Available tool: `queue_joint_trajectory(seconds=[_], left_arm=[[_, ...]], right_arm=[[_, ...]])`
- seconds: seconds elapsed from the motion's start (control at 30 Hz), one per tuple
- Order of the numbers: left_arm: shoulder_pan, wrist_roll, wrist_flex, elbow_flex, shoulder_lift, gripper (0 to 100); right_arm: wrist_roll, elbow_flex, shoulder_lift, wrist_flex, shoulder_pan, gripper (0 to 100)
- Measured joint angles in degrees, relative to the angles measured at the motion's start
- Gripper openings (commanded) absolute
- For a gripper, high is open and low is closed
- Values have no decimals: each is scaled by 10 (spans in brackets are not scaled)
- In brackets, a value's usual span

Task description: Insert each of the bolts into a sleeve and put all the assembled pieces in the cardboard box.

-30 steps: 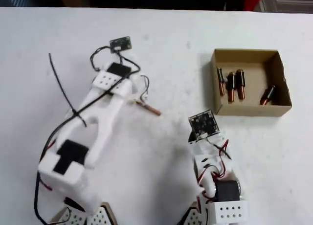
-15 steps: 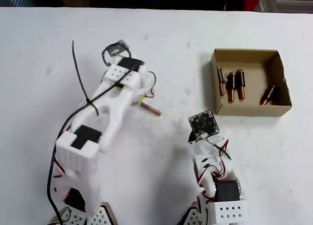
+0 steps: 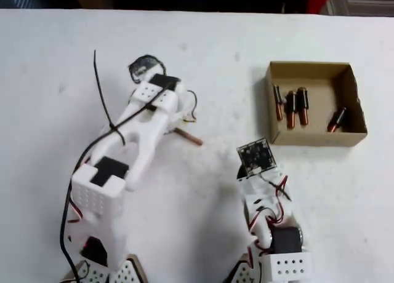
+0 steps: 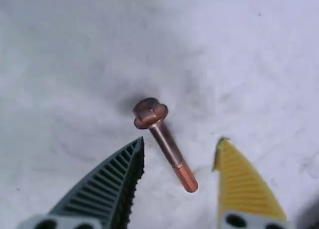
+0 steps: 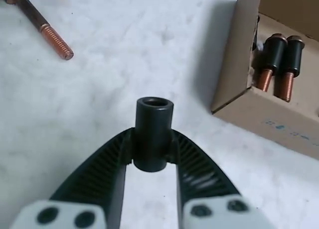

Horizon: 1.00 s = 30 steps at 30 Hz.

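So, bolt: one loose copper bolt lying flat on the table, with a flanged head at one end and a threaded tip at the other. In the high view it lies left of the box, well apart from it.
left gripper: jaws apart, one finger dark and ribbed, the other yellow. The tips straddle the bolt's shank; neither looks to be touching it.
left arm: stretched over the left half of the table, with its gripper end above the bolt's head end in the high view.
right gripper: clamped on the sleeve, both black ribbed fingers pressed against its sides.
sleeve: short black tube sticking out past the fingertips, its open bore visible to the wrist camera.
right arm: at the near edge of the table, between the bolt and the box in the high view.
box: cardboard, open top, on the right side of the table. One corner is close in the right wrist view.
pieces: four assembled in the box, each a black sleeve on a copper bolt. Three sit close together toward the box's left wall; one lies tilted near its right wall.
right wrist view: the bolt's threaded end is on the table near the left arm's yellow fingertip, and two pieces lie side by side in the box.
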<state>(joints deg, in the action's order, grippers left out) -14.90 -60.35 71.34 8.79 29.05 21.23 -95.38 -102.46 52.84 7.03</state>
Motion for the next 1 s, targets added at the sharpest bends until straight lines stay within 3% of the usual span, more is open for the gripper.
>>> queue_joint_trajectory(seconds=[0.4, 0.87, 1.0], left_arm=[[11, -1, -1, 0, 11, 219], [11, -4, 0, 41, 80, 215], [11, -43, 0, 41, 80, 215]], right_arm=[[0, 0, 0, 0, 0, 17], [0, 0, 0, 0, 0, 17], [0, 0, 0, 0, 0, 17]])
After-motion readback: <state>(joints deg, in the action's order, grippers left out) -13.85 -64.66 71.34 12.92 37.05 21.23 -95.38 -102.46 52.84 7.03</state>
